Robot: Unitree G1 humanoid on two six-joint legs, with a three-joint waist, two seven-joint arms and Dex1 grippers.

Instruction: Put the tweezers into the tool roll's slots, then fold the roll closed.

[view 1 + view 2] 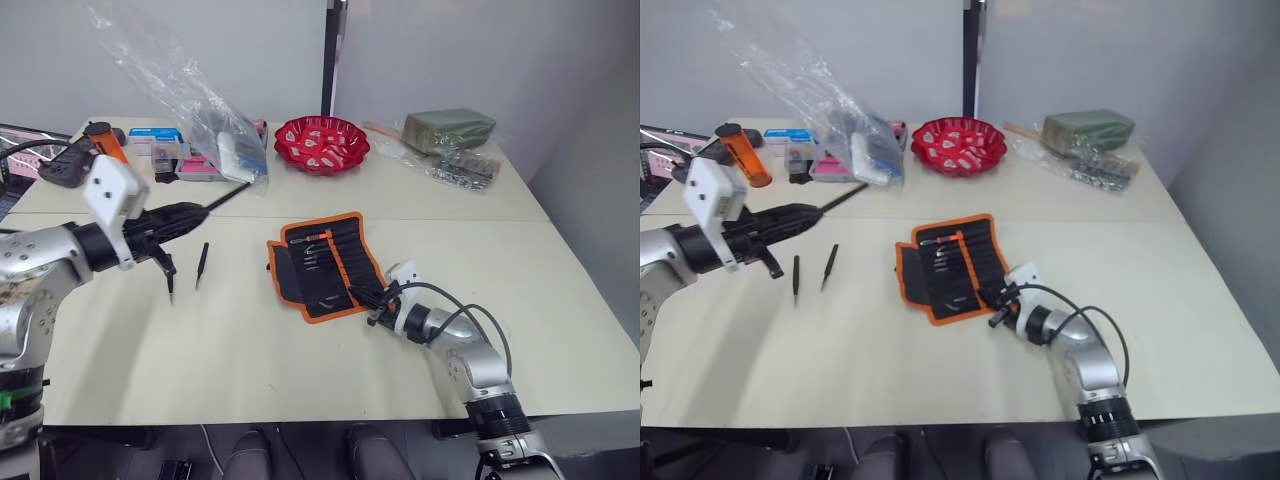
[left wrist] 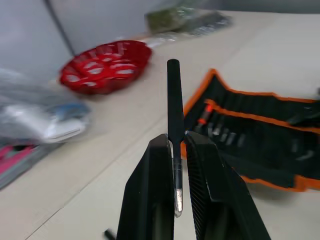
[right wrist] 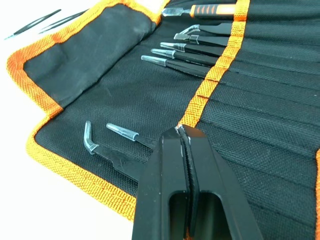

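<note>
Head view: the tool roll (image 1: 325, 264) lies unfolded mid-worktop (image 1: 250, 350), two loose tweezers (image 1: 827, 266) to its left. Left wrist view: the left hand (image 2: 179, 150) pinches one black tweezer (image 2: 174, 125). Right wrist view: the right hand (image 3: 184, 136), fingers pressed together, rests on the roll's slots (image 3: 260, 100).

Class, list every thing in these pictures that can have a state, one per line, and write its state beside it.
tool roll: unfolded, lying flat on the table, several tools in its slots
left claw: shut on one tweezer, lifted above the table
held tweezer: gripped between the fingers
two loose tweezers: lying on the table, apart from the roll
right claw: shut, over the roll's inner face
red basket: upright
plastic bag: crumpled, standing
</note>
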